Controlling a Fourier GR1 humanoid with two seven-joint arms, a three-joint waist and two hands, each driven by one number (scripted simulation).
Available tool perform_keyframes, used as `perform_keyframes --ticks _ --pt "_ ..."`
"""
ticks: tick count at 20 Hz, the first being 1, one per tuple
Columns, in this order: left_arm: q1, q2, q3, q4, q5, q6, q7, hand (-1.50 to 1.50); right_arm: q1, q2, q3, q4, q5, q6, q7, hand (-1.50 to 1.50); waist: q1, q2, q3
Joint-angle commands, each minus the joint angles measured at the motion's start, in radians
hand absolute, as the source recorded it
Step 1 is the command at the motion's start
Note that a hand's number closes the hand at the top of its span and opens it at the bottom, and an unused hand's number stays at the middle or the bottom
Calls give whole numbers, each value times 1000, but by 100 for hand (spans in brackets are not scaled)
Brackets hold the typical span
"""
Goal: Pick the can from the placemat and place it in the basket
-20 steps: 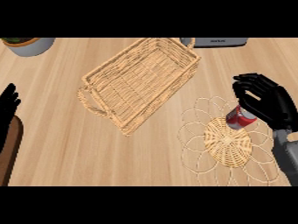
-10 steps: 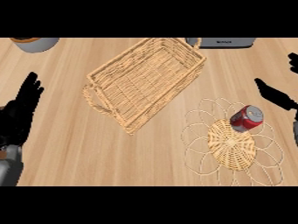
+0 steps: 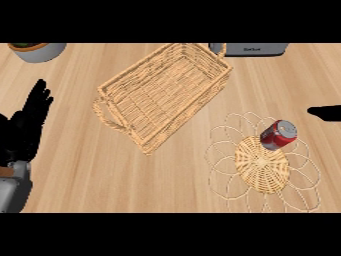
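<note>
Basket (image 3: 162, 97) of pale woven wicker lies at an angle across the middle of the wooden table (image 3: 77, 185), a loop handle at each short end; through its open weave only the basket's own floor shows, with nothing resting inside. Just beside its lower right flank sits the placemat (image 3: 261, 162), a round woven disc ringed by thin looping petals. The red can (image 3: 278, 135) stands tilted on the mat's upper part, its silver top turned toward the right, touching the mat and apart from the basket.

The left hand (image 3: 19, 127) shows at the view's left edge, fingers straight and spread upward, holding nothing, well away from the can. The right hand (image 3: 335, 112) appears only as a dark sliver at the right edge, above and to the right of the can and not touching it; whether its fingers are spread or curled cannot be told.

A grey pot (image 3: 38, 51) holding soil sits at the top left corner, and a silver appliance (image 3: 250, 49) stands at the top edge just beyond the basket's far end.
</note>
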Motion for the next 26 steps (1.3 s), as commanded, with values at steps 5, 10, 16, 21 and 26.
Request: perform_keyframes --ticks 5,10,16,21,26 --pt "-18 -18 -10 -11 -15 16 10 0 -100 -108 68 -236 -184 488 455 -150 1 -2 6" --pt "32 -11 2 -66 -18 16 39 0 -4 -162 6 -518 -279 518 668 -150 -1 2 11" --pt "33 -61 5 -31 -26 -7 -20 0 62 -120 -69 -605 -214 441 677 -150 15 10 11" --pt "-47 -64 7 -35 -66 19 49 0 157 -35 -67 -662 -114 385 628 -150 12 11 12" --pt "-58 -58 45 24 -55 -33 33 0 278 52 -79 -624 -32 385 496 -150 14 13 12"
